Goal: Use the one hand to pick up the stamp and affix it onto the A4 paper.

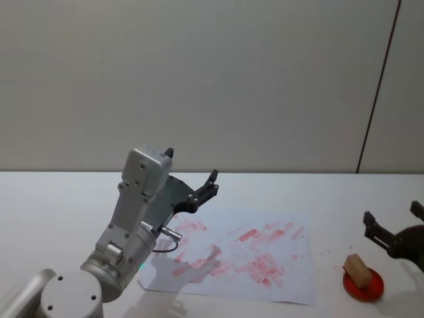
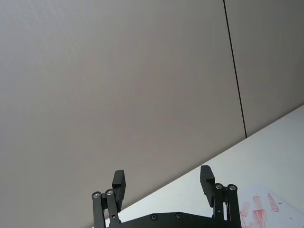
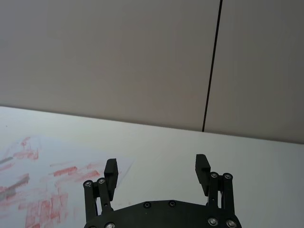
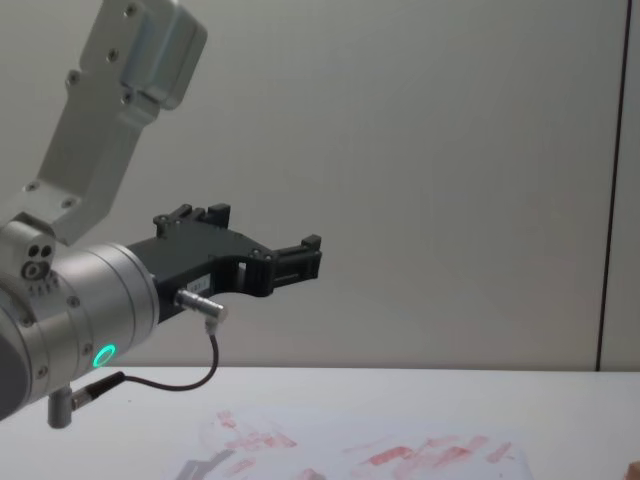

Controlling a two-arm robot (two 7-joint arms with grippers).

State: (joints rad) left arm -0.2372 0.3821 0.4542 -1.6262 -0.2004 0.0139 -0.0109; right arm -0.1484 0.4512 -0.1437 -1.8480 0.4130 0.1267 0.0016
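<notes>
Stamp (image 1: pixel 358 268), a tan squarish wooden block, sits on a round red disc (image 1: pixel 372 290) at lower right, beside the red-smeared white A4 paper (image 1: pixel 298 265). The black right tool (image 1: pixel 392 217) is near it, fingers apart. The black left tool (image 1: pixel 191 165), also spread, is raised at centre left.

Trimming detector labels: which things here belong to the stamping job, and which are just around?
Job: stamp on its red pad; A4 paper; right gripper, open near the stamp.
Not job: left gripper, open, raised over the paper's left end; table.
</notes>
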